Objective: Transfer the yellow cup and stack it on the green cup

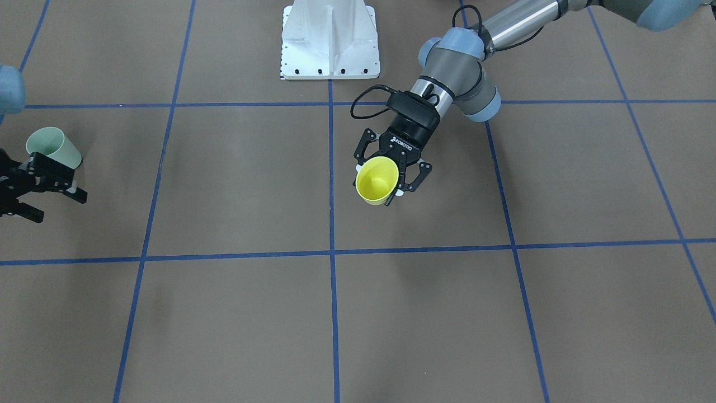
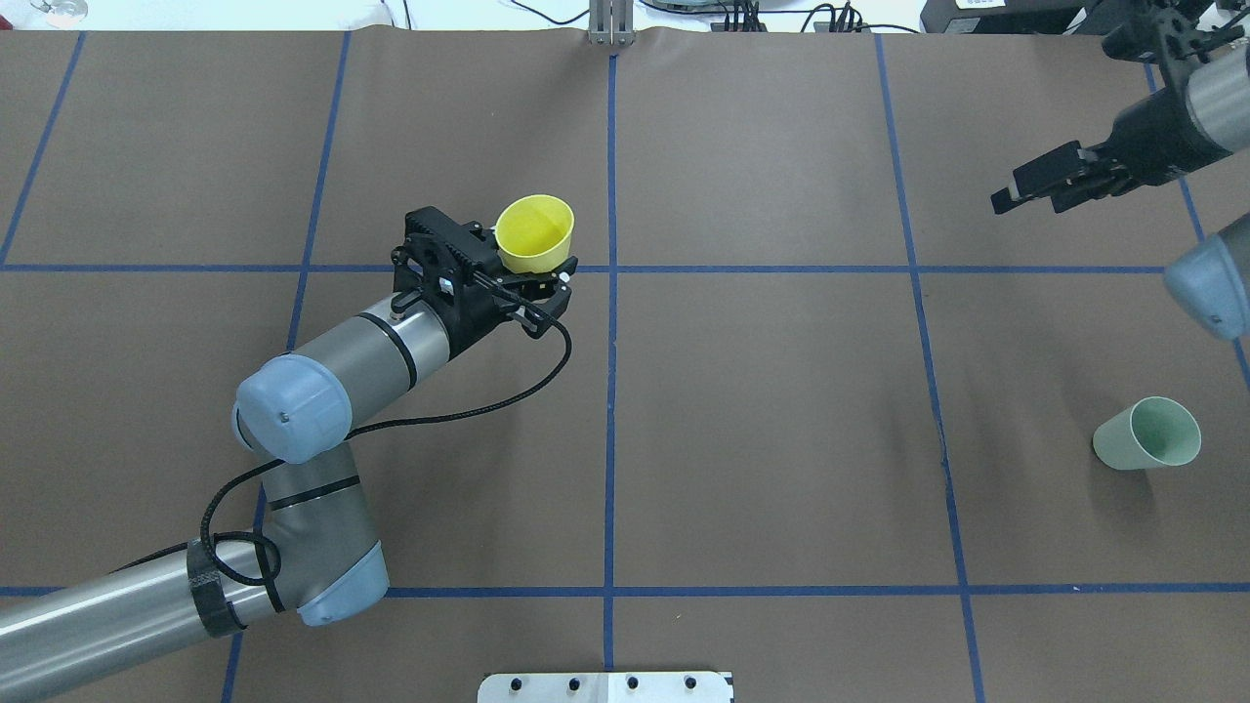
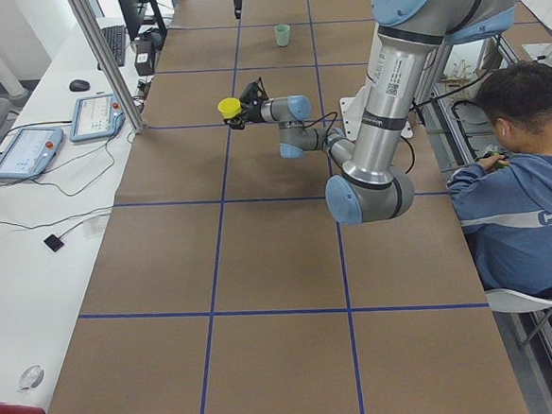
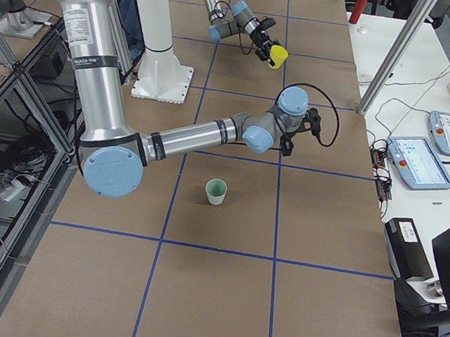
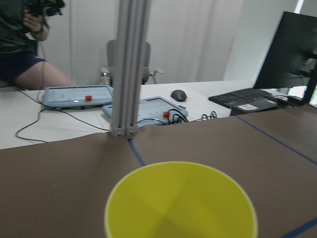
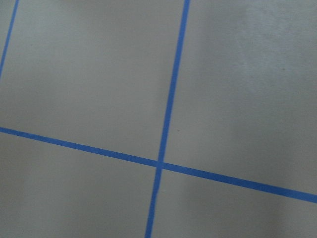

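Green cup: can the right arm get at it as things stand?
Likely yes. The green cup stands upright and alone; the right gripper, open and empty, has only bare table between it and the cup. The left gripper, holding the yellow cup, is far off.

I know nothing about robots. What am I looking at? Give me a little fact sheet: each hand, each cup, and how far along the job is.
Left hand: shut on the yellow cup, holding it mouth up near the middle of the table
Right hand: open and empty, on the robot's right side
Green cup: upright on the table on the robot's right side, with nothing touching it
Stacking: not yet done; the two cups are far apart
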Available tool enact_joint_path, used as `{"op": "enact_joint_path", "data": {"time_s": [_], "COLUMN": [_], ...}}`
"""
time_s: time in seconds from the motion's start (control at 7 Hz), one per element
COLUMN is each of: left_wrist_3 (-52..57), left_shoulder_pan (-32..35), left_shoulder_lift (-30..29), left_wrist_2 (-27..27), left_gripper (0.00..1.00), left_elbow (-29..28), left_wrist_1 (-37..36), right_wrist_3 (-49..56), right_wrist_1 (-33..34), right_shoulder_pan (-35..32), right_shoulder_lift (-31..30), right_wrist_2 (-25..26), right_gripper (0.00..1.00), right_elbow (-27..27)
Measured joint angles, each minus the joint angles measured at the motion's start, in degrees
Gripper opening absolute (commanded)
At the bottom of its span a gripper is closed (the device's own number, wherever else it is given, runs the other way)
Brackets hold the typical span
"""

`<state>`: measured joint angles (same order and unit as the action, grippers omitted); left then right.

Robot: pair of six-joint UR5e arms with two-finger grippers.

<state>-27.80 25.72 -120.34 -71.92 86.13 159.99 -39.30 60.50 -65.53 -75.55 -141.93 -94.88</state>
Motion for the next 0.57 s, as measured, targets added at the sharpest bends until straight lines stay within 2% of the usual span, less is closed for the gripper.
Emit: {"op": "enact_joint_path", "data": {"time_s": [0.14, 0.29, 0.57], "left_wrist_3": [5.58, 8.10, 9.46], "left_shoulder_pan": [-0.10, -0.39, -0.64], "left_shoulder_lift": [-1.18, -1.68, -1.54], "left_wrist_2": [-3.50, -5.90, -14.48], "left_gripper": [0.37, 0.29, 0.29], "left_elbow": [-0.22, 0.30, 3.25], "left_wrist_1": [0.17, 0.46, 0.70], "right_wrist_3": [-2.42, -5.09, -10.00], "right_wrist_1": [-0.01, -0.01, 0.00], "right_shoulder_pan": [1.85, 3.66, 7.67], "right_shoulder_lift": [2.32, 4.55, 9.11], "right_wrist_2": [0.16, 0.32, 0.51], "right_gripper": [1.00, 1.00, 1.00], "right_elbow": [-0.34, -1.00, -2.56]}}
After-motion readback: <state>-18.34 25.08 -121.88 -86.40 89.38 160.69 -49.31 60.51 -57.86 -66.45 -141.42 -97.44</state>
